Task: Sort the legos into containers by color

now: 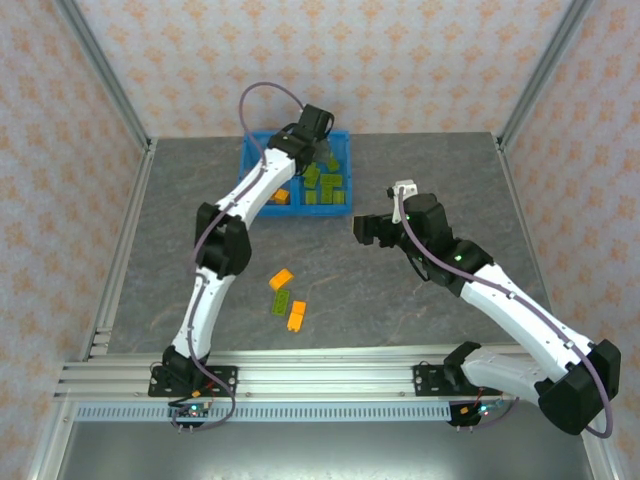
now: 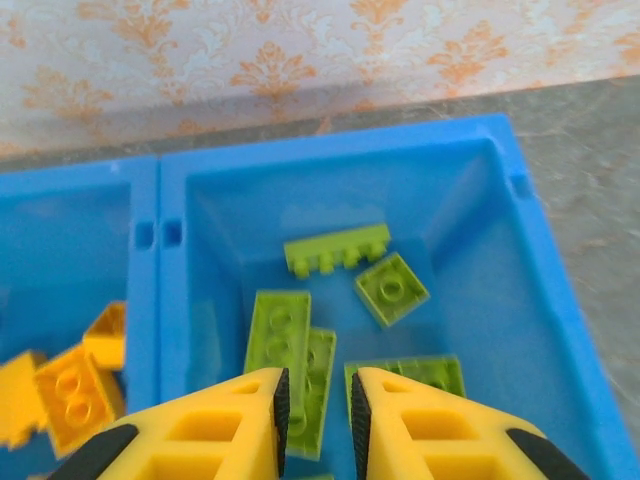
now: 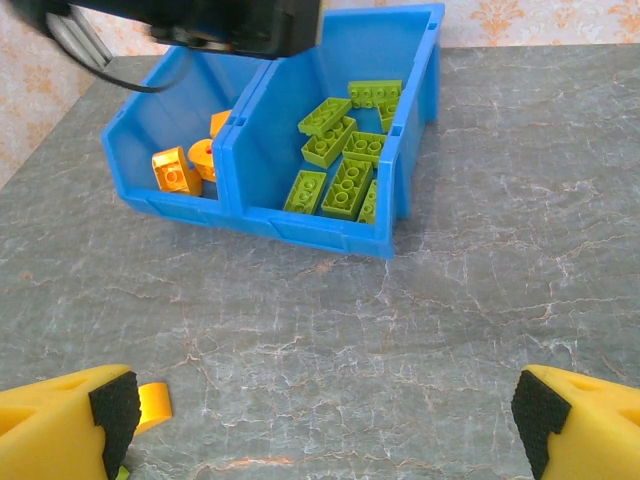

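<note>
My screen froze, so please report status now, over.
Left gripper barely open, empty, over binned green legos. Right gripper wide open, empty. Three loose legos on table. Nothing in the way.

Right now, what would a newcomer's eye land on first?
The bright blue plastic double bin at the far side of the table, lime green bricks in its right compartment, orange-yellow bricks in its left, with the left end effector hovering over the green side. Three loose bricks, two orange and one green, lie mid-table.

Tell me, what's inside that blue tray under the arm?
Lime green bricks lie in the tray's right compartment, orange-yellow bricks in its left. The left gripper covers part of the far floor, hiding whatever lies beneath.
</note>
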`<state>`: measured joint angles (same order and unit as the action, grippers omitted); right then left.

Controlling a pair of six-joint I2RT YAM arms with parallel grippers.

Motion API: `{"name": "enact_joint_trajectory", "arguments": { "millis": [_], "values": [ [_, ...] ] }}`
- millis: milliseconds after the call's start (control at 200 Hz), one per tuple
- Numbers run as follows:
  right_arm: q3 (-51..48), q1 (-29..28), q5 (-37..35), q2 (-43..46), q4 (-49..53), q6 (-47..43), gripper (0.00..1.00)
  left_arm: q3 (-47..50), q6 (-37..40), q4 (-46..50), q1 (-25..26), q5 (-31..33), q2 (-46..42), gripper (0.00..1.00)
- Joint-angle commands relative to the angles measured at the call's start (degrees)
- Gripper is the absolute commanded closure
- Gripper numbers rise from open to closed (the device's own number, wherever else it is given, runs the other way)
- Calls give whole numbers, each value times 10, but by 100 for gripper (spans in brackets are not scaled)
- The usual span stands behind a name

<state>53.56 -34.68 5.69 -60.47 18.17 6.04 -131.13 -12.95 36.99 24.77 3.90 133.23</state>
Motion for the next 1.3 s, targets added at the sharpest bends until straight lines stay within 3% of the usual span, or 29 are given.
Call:
{"name": "enact_joint_trajectory", "arguments": {
  "millis": [0, 115, 260, 410, 556, 666, 771, 846, 1091, 1296],
  "values": [
    [-7, 1, -12, 1, -13, 7, 3, 147, -52, -56, 3, -72, -162, 73],
    [-12, 2, 37, -12, -29, 0, 2, 337, -50, -73, 19, -85, -315, 72],
    [-29, 1, 212, -20, -30, -37, 2, 528, -38, -8, 63, -80, -483, 62],
    [-49, 1, 212, -2, -25, -38, 2, 687, -103, 63, 94, -85, -633, 51],
    [-52, 2, 193, -5, -30, -40, 1, 859, -153, 5, 113, -150, -732, 45],
    [-44, 2, 211, -18, -36, -40, 1, 930, -188, -66, 116, -195, -740, 35],
    [-47, 2, 218, -23, -51, -34, 2, 940, -193, -86, 127, -165, -712, 22],
    [-46, 1, 213, -24, -51, -32, 2, 936, -182, -93, 132, -155, -676, 19],
    [-47, 1, 196, -24, -43, -22, 2, 934, -180, -127, 145, -138, -590, 23],
    [-47, 1, 192, -29, -45, -19, 2, 936, -171, -124, 146, -126, -544, 39]
  ]
}}
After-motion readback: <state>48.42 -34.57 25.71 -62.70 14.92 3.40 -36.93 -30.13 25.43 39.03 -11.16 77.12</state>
